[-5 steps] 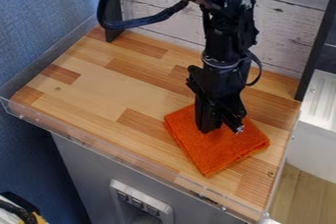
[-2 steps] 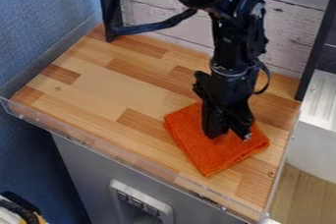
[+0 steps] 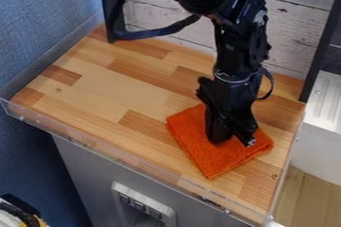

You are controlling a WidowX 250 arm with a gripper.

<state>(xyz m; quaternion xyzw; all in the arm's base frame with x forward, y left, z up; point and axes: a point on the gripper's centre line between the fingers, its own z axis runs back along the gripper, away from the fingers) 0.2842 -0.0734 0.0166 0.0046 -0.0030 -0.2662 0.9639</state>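
The black gripper (image 3: pixel 232 141) hangs down over the orange cloth (image 3: pixel 216 159) on the right half of the wooden tabletop. Its two fingertips are at the middle of the cloth, no orange showing between them. Whether the tips press on the cloth or hover just above it, I cannot tell. The cloth lies folded into a rough square, turned at an angle, with its back part hidden behind the gripper.
The wooden tabletop (image 3: pixel 113 94) has a clear raised plastic edge (image 3: pixel 106 154) along its front and left. White boards (image 3: pixel 289 27) stand behind, between two black posts. A white ribbed surface (image 3: pixel 326 99) lies beyond the right edge.
The gripper has moved slightly right and toward the front edge over the cloth, mostly between the two earlier frames. The cloth has stayed in place.
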